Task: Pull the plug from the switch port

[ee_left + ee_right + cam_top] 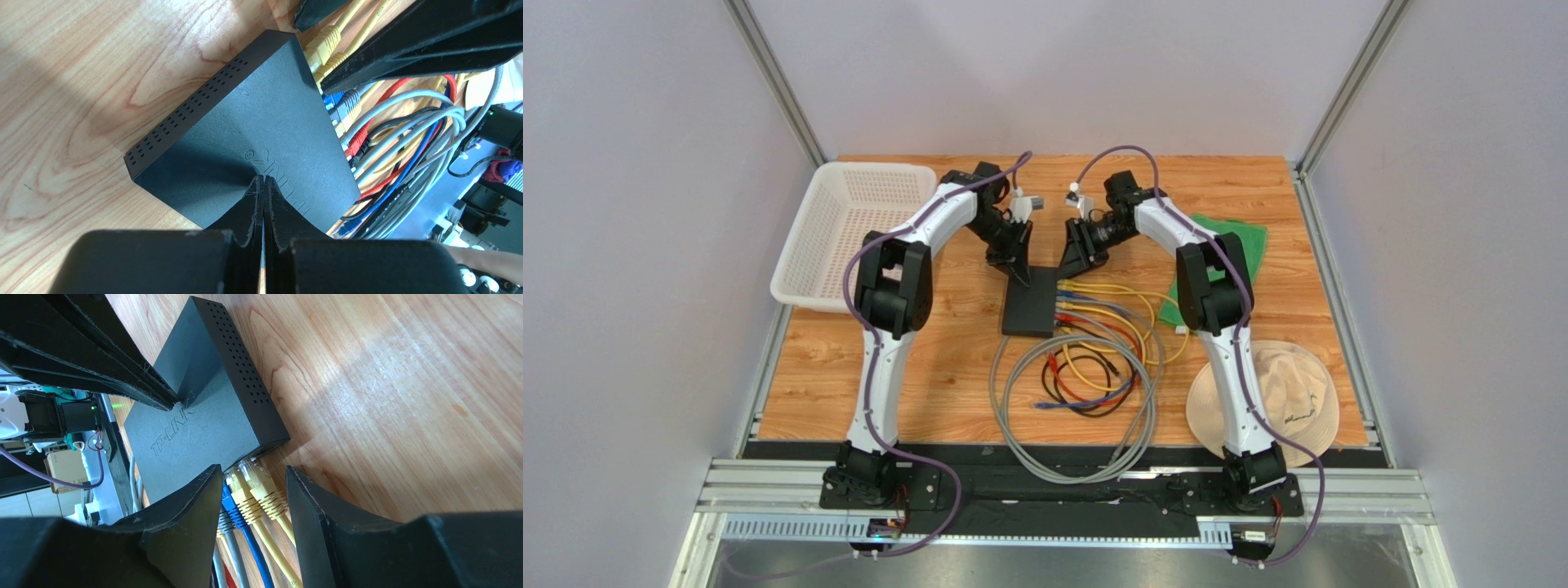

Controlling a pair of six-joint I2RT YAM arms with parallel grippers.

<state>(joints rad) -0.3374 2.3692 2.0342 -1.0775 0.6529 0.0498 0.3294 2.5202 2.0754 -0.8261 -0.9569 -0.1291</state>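
Observation:
The black switch [1030, 303] lies flat mid-table, with several cables plugged into its right edge. My left gripper [1017, 272] is shut and empty, its tips [264, 179] resting on the switch's top [245, 116]. My right gripper [1071, 263] is open at the far end of the port row. In the right wrist view the gripper [253, 470] has one finger over the switch [196, 416] and the other over the wood. Two yellow plugs [265, 491] lie between the fingers, untouched. A blue plug [232, 505] and a grey plug [224, 524] sit against the inner finger.
Yellow, grey, red, blue and black cables [1081, 368] coil in front and right of the switch. A white basket [848, 227] stands at the far left. A green cloth [1234, 251] and a beige hat [1277, 398] lie at the right.

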